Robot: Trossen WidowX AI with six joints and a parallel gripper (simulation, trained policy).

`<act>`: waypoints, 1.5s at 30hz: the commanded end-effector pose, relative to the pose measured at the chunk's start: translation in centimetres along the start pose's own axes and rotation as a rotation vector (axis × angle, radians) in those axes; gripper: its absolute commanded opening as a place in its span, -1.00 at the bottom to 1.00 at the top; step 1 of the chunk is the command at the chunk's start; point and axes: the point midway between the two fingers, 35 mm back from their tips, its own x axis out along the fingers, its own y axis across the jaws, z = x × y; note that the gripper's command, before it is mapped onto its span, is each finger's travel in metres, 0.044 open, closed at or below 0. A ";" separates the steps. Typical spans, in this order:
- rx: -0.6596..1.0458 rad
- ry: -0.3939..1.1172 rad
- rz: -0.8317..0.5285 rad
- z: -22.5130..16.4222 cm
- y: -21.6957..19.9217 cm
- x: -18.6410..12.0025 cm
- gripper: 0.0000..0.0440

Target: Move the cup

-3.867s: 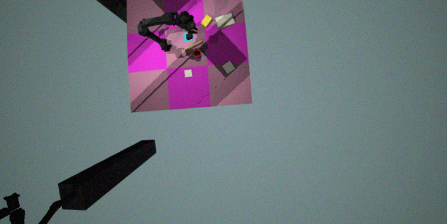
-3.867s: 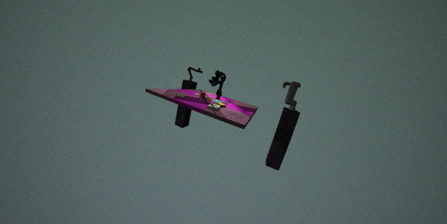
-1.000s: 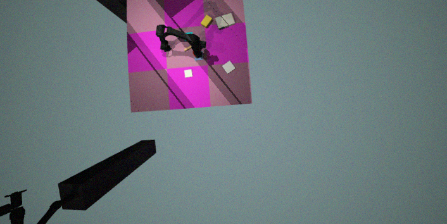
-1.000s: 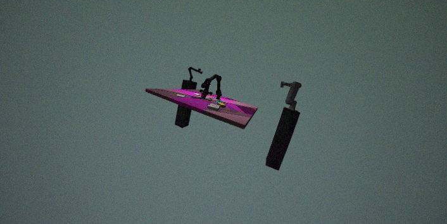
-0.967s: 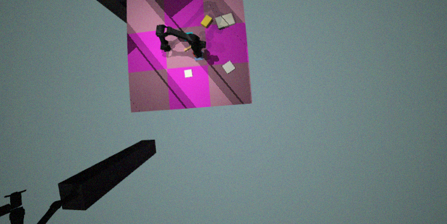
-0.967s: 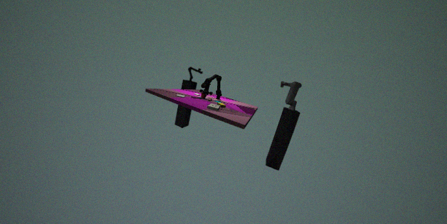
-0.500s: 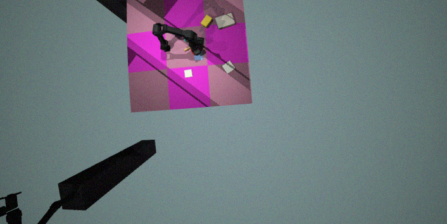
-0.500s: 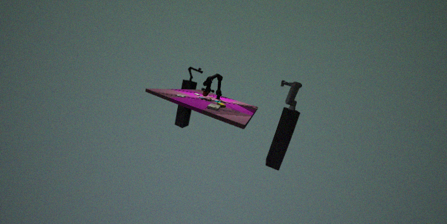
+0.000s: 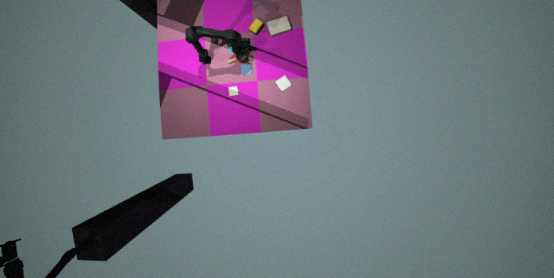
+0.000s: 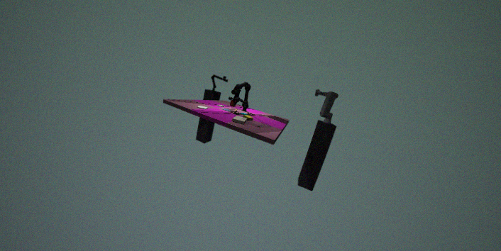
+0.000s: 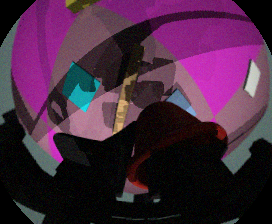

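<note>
The dark red cup (image 11: 163,120) (image 10: 232,103) is in my gripper (image 11: 139,124), which is shut on its wall near the rim. The cup is off the table in the exterior view, and the blue pad (image 9: 246,69) (image 11: 181,102) shows bare beside it. In the top view the arm mostly covers the cup. The cyan pad (image 11: 81,87) (image 9: 230,49) lies bare on the other side of a tan stick. No marbles can be made out, and the cup's exact tilt cannot be told.
The tan stick (image 11: 122,107) (image 9: 231,60) lies between the pads. A yellow block (image 9: 256,26) and a beige box (image 9: 279,26) stand beyond the arm. White tiles (image 9: 233,91) (image 9: 283,83) lie past the blue pad. Dark shadows cross the checkered table (image 9: 235,120).
</note>
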 end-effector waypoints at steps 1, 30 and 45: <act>-0.020 -0.015 -0.008 0.6 0.8 -0.5 -1.00; -0.179 -0.115 -0.070 5.0 9.2 -1.4 -1.00; -0.211 -0.133 -0.077 5.3 13.5 0.4 -1.00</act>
